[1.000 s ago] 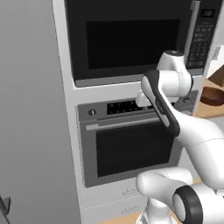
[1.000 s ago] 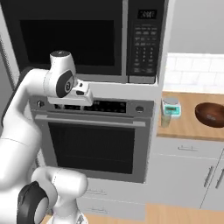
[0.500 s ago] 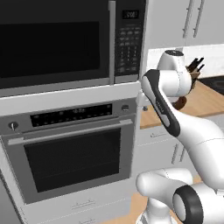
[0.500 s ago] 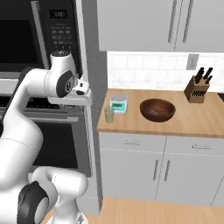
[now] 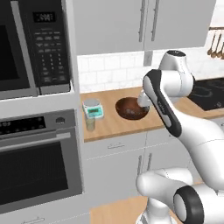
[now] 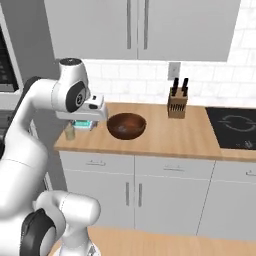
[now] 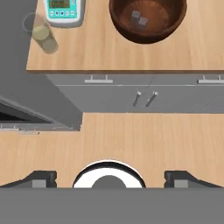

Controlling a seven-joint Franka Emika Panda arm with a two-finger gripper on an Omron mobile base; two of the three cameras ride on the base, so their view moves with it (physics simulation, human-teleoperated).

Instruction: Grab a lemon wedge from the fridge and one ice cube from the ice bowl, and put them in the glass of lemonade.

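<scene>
Right, my gripper [image 7: 109, 177] is spread wide and empty. Ahead of the fingers [image 7: 41, 178]: ice bowl [image 7: 148, 19], with the glass of lemonade [image 7: 43, 37] far left. Risk: pinching both ice cubes [image 7: 139, 19], or clipping the scale [image 7: 64, 11].

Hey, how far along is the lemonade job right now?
Nothing looks done yet. The glass of lemonade stands on the counter beside the kitchen scale, with no wedge or cube visible in it. The gripper is open and empty. Two ice cubes wait in the ice bowl; both pickups remain.
</scene>
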